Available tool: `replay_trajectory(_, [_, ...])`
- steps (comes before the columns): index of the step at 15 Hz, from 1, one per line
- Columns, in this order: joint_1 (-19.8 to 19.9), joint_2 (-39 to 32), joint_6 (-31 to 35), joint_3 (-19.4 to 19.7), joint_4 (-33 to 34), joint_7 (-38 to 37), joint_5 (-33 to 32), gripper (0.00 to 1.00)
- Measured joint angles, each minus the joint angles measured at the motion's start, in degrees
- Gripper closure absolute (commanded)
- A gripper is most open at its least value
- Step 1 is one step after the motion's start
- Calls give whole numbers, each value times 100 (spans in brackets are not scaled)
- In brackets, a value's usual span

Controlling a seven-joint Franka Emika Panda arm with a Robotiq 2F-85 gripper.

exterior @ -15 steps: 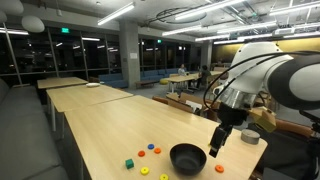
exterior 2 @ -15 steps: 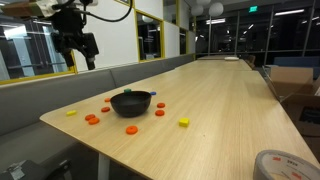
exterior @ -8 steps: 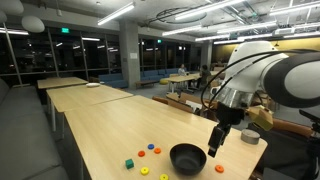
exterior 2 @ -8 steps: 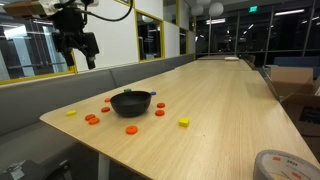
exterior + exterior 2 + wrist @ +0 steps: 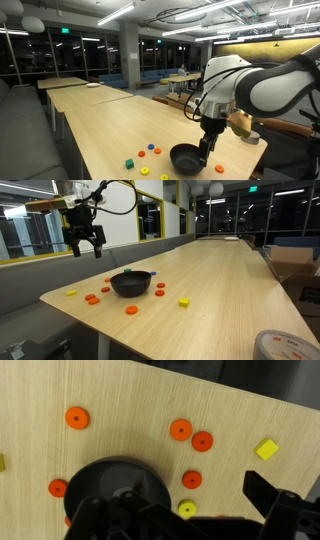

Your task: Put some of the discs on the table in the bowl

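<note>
**Figure. The arm over the bench, seen in three views.**

The gripper (image 5: 85, 244) hangs in the air above one end of the pale wooden bench (image 5: 220, 280). Its fingers (image 5: 272, 506) stand apart with nothing between them. In both exterior views it is clear of the bench top and touches nothing on it.

The black bowl (image 5: 131, 282) rests upright on the bench near that end. In an exterior view the arm (image 5: 250, 95) reaches down so that the gripper's tips overlap the bowl's rim (image 5: 186, 157) in the picture, though they stay above it. The wrist view looks straight down on the bowl (image 5: 115, 472), whose lower part is covered by the gripper's dark body.

The discs (image 5: 92, 299) lie flat on the bench around the bowl, and all that show are outside it. In the wrist view:
- One orange disc (image 5: 76, 418) lies well apart from the bowl.
- A second orange disc (image 5: 181, 429) and a red disc (image 5: 203, 441) lie just beside each other.
- Another red disc (image 5: 191, 480) and a yellow disc (image 5: 187, 510) lie near the rim on one side.
- A further orange disc (image 5: 59, 488) sits against the rim on the opposite side.

A blue disc (image 5: 142, 154) shows in an exterior view.

A small yellow block (image 5: 267, 450) lies apart from the discs (a separate green one shows in the exterior views). A roll of tape (image 5: 283, 345) sits at the bench's far corner.
</note>
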State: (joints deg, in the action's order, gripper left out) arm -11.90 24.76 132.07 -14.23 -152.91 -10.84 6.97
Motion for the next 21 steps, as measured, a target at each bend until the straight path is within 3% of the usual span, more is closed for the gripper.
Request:
replay_trajectory(11, [-244,-1820,131,-535,1272,-172,-424,0])
replay_trajectory(21, [-354,-2843,996,-465,1477,-293,-444,0])
